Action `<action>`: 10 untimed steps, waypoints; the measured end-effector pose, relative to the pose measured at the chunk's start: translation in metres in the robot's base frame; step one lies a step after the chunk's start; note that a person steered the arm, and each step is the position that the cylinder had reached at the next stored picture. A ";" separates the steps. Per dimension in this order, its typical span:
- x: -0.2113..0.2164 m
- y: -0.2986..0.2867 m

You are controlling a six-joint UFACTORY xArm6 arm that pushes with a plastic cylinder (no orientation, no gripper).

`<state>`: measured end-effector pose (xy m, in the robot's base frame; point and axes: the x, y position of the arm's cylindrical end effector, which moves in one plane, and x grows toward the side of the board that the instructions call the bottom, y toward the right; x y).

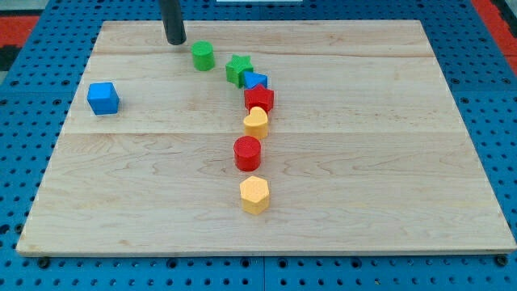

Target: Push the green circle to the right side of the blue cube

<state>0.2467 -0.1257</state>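
The green circle (203, 56) stands near the view's top, left of centre. The blue cube (103, 98) sits far to the view's left, well apart from it. My tip (175, 40) is a dark rod ending just up and left of the green circle, a small gap away, not touching it.
A green star (238, 69), a small blue block (256, 81), a red block (259, 99), a yellow heart (256, 122), a red cylinder (247, 153) and a yellow hexagon (254, 194) run in a line down the middle of the wooden board (388, 162).
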 end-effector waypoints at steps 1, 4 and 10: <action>0.000 0.072; 0.077 -0.014; -0.007 0.181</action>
<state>0.2400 0.0558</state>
